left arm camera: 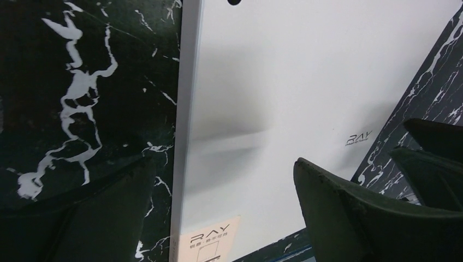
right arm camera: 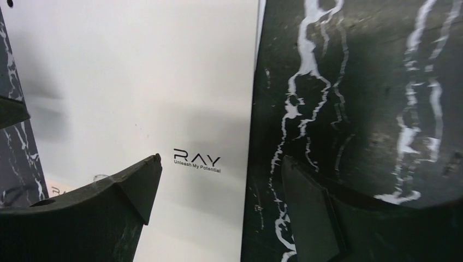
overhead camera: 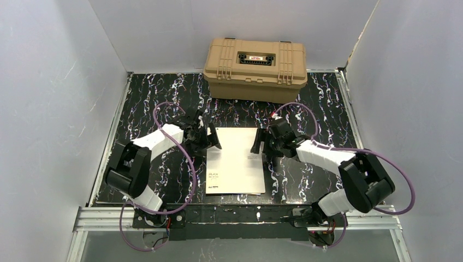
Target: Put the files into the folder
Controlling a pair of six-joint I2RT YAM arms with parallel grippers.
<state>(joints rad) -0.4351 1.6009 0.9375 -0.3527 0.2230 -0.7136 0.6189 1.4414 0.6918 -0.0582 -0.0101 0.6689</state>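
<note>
Marbled worktop: your left fingers and right fingers, both wide, straddle the closed folder at its edges; pinch only its cover.

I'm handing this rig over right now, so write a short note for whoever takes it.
Left gripper: open, astride the left edge of the folder.
Right gripper: open, astride its right edge. Neither holds anything.
Folder: closed, flat on the table between them.
Files: no loose sheets in view; whether they are inside cannot be told.
Tan case: shut, at the back.
Left to do: confirm the files are in.
</note>
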